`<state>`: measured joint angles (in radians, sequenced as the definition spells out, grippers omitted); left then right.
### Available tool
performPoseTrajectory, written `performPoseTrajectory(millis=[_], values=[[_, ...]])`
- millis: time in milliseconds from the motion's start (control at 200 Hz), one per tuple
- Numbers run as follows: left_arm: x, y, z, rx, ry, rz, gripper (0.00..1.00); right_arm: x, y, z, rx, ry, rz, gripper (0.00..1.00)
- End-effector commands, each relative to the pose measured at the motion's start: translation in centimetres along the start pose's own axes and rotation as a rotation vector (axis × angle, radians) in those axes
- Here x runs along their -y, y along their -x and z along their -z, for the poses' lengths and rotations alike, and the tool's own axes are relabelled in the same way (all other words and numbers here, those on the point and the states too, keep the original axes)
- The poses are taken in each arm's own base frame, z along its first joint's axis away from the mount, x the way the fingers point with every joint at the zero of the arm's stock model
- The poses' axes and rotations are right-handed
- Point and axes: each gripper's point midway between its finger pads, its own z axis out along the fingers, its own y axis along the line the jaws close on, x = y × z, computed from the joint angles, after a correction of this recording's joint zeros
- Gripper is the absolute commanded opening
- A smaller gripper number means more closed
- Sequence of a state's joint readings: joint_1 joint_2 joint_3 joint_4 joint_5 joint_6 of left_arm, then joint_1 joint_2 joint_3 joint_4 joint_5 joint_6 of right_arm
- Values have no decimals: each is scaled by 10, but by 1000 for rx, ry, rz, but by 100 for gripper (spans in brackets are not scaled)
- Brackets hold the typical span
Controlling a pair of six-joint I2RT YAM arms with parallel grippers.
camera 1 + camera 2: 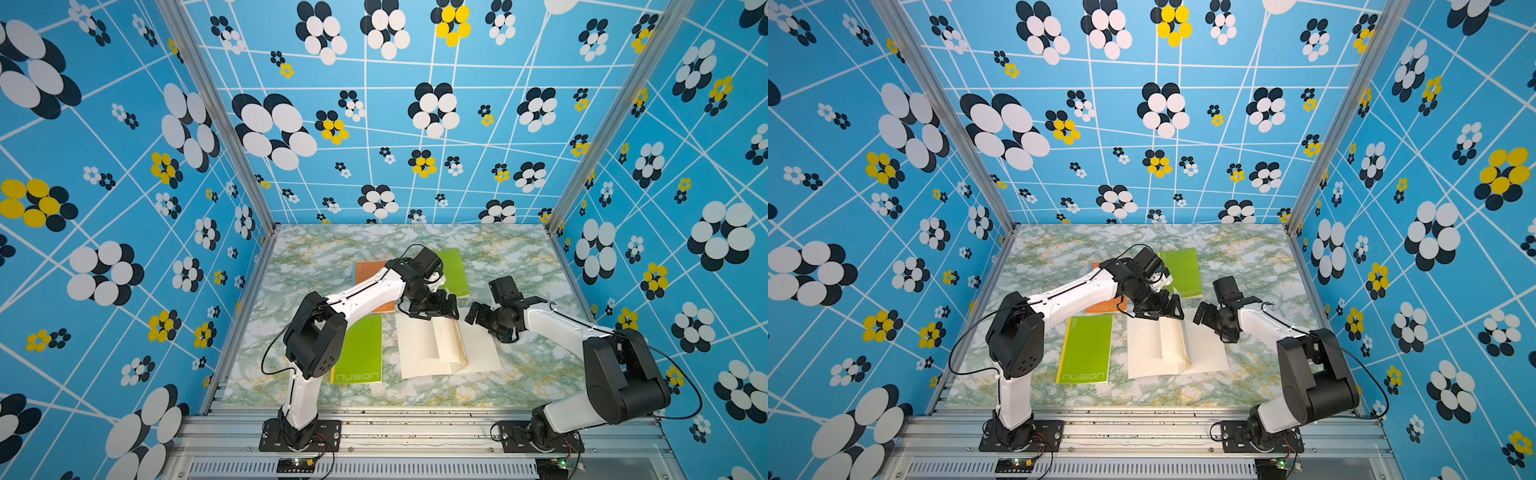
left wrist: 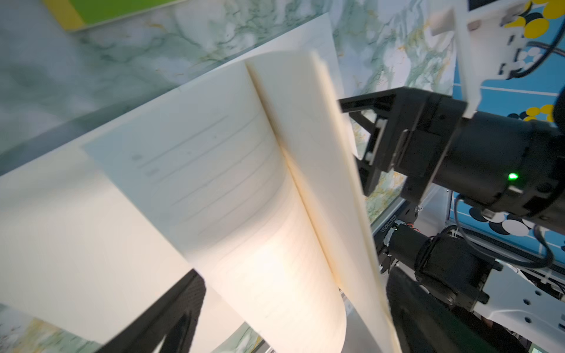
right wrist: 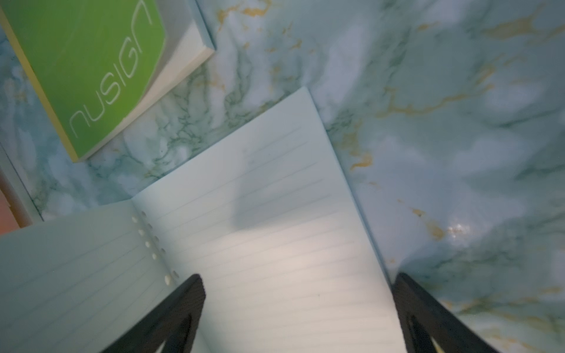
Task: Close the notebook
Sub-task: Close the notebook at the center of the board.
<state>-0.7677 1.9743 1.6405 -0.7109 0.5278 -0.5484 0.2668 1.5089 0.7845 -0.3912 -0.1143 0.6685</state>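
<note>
Notebook (image 1: 415, 353) lies open mid-worktop (image 1: 519, 386), a sheaf of pages (image 1: 449, 345) standing curled off the spine, likely part-way toward closing; left fingers (image 2: 171, 318) spread wide astride that sheaf's far edge, not pinching it; right fingers (image 3: 183, 311) equally wide, empty, over the right page's far corner.

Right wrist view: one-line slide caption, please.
Open right gripper above the open notebook, lined pages showing; green notebook lies closed nearby.
</note>
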Motion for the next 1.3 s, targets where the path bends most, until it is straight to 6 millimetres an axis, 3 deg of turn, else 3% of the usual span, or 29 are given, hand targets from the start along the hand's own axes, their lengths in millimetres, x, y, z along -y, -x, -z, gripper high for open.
performPoseTrajectory(millis=[0,125,280,390,535,640,755,879,1294], values=[[17,2,-8,-23,-32,-54,95,36,-24,3,-92,-113,-49,99],[27,4,-18,-39,-46,-73,95,60,-7,29,-10,-161,-103,99],[37,9,-15,-28,-57,-109,95,89,7,57,78,-212,-178,99],[32,12,-4,-8,-34,-135,95,92,14,69,128,-220,-181,99],[6,16,15,34,9,-124,95,69,21,68,134,-92,-172,99],[-23,16,28,42,35,-63,95,47,21,59,87,9,-154,99],[-55,11,40,39,68,-6,95,38,20,51,60,15,-115,99],[-77,3,51,26,87,28,95,28,17,43,32,34,-82,99],[-118,-34,32,-79,124,103,96,-13,7,33,-13,125,24,99]])
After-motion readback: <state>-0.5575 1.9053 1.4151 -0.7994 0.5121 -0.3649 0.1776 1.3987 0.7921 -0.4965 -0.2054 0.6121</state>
